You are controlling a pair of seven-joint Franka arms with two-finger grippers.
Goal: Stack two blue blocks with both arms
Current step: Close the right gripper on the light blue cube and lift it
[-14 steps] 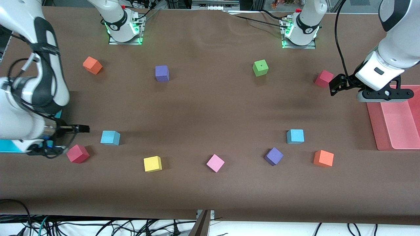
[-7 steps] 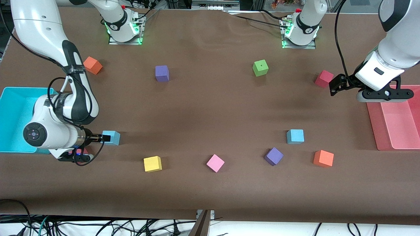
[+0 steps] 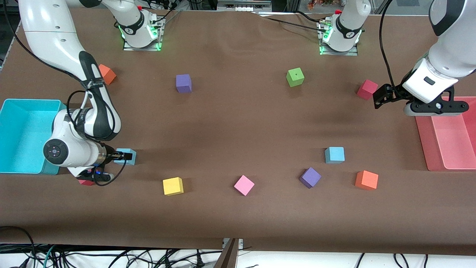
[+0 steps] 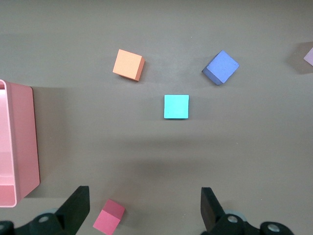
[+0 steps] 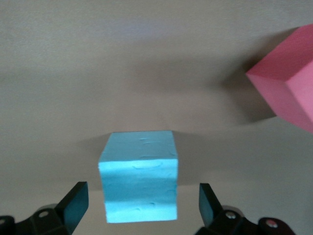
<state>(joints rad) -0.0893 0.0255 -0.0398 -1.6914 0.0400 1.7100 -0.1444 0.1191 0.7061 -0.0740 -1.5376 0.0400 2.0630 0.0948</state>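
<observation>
Sky-blue foam identifies the two task items. The first blue block (image 3: 125,156) is found resting on the brown table (image 3: 238,123) toward the right arm's end, just beside the cyan bin (image 3: 22,134). The right gripper (image 3: 125,156) is positioned directly over this block, low down; in the right wrist view the block (image 5: 139,176) is seen lying between the spread fingers (image 5: 73,205), with a gap visible on each side — no contact is made. A red block (image 3: 86,181), largely hidden under the right arm, is noted just beside the bin and nearer the front camera than the first blue block.

The second blue block (image 3: 334,155) sits well apart from the bin, toward the left arm's end of the table, with a purple block (image 3: 310,177) and an orange block (image 3: 366,180) near it, both nearer the camera.

The left gripper (image 3: 386,97) is held aloft over the table beside the pink tray (image 3: 452,156) — its fingers (image 4: 76,208) are seen parted and nothing is held. The left arm is waiting.
</observation>
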